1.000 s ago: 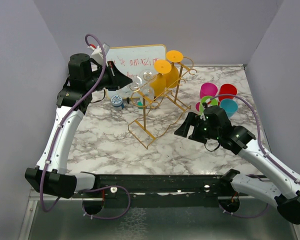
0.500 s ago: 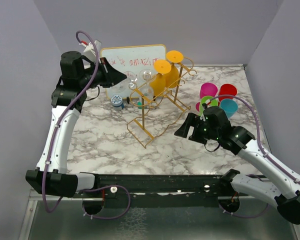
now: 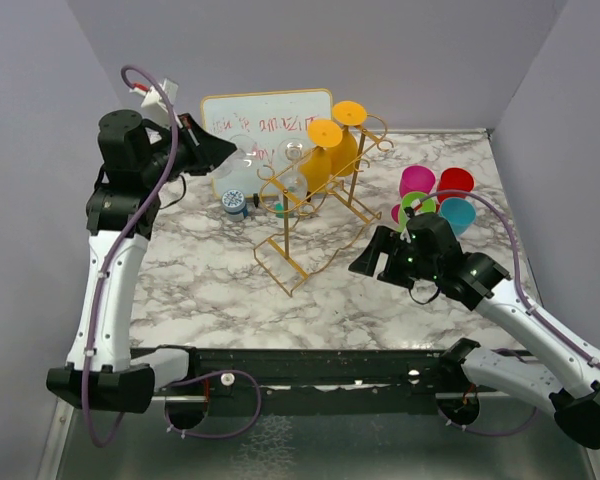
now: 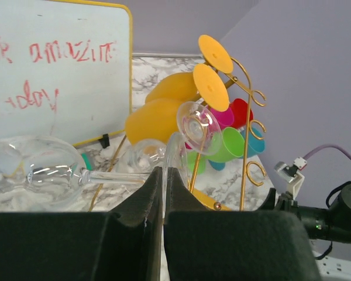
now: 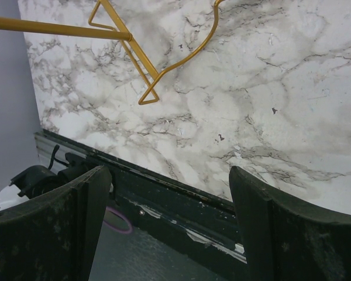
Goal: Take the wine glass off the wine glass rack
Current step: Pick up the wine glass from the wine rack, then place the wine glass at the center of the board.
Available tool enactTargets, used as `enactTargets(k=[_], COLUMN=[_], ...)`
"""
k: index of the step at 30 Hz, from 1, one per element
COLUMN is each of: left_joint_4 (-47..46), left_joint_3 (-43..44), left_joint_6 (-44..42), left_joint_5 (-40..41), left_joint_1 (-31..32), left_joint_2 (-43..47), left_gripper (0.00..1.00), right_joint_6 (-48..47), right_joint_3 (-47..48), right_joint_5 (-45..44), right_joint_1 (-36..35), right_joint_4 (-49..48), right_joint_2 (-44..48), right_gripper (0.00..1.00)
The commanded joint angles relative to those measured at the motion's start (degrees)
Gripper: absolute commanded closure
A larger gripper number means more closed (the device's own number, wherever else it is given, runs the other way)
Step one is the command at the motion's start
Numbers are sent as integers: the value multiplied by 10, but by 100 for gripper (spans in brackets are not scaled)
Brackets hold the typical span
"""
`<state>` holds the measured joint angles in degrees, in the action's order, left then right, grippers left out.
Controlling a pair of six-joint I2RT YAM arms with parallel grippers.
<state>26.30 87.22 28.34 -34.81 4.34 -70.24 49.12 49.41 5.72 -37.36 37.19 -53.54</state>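
Pale lavender walls [image 3: 400, 60] on 3 sides of a white-grey marble tabletop [image 3: 210, 290].

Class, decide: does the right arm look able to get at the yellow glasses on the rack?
Probably yes: the right pincer is open and empty by the rack, the yellow glasses hang at the far end, and nothing stands between.

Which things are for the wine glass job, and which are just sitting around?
For the job: clear wine glass, left gripper holding its stem, gold-yellow wire wine glass rack.
Just lying about: white whiteboard with red writing, orange wine glasses, bright coloured cups, right gripper.
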Motion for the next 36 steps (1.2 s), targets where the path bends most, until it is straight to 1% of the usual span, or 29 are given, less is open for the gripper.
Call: enactTargets(k=[1, 3, 6, 11, 14, 17, 21, 24, 30, 31, 34, 36], left_joint_4=[47, 52, 55, 62, 73, 75, 88, 86, 80, 78, 71, 59], left_joint_3=[-34, -71, -119, -140, -160, -204, -253, -283, -296, -305, -334, -344], left_joint_6=[-29, -34, -20, 19, 42, 75, 56, 81, 56, 54, 39, 38], left_joint_5=[68, 54, 36, 18, -19, -78, -125, -189, -266, -278, -279, -286], left_joint_1=[-3, -3, -3, -3, -3, -3, -3, -3, -3, -3, -3, -3], left_joint_2=[89, 134, 199, 267, 297, 329, 382, 388, 387, 382, 368, 361], left_gripper=[100, 100, 100, 100, 100, 100, 100, 100, 100, 100, 100, 100], right_joint_6=[4, 2, 0, -3, 0, 0, 11, 23, 38, 36, 23, 26], right_joint_3=[2, 3, 3, 1, 1, 5, 1, -8, -18, -28, -50, -53], right_joint_5=[7, 7, 10, 19, 19, 15, 0, -9, -27, -13, 64, 80], right_joint_1=[4, 4, 4, 4, 4, 4, 4, 4, 4, 4, 4, 4], right_joint_4=[13, 14, 12, 11, 10, 6, -6, -16, -25, -39, -98, -110], right_joint_2=[9, 8, 7, 0, 0, 5, 20, 35, 56, 60, 59, 48], right_gripper=[13, 13, 13, 12, 13, 13, 13, 13, 12, 11, 10, 10])
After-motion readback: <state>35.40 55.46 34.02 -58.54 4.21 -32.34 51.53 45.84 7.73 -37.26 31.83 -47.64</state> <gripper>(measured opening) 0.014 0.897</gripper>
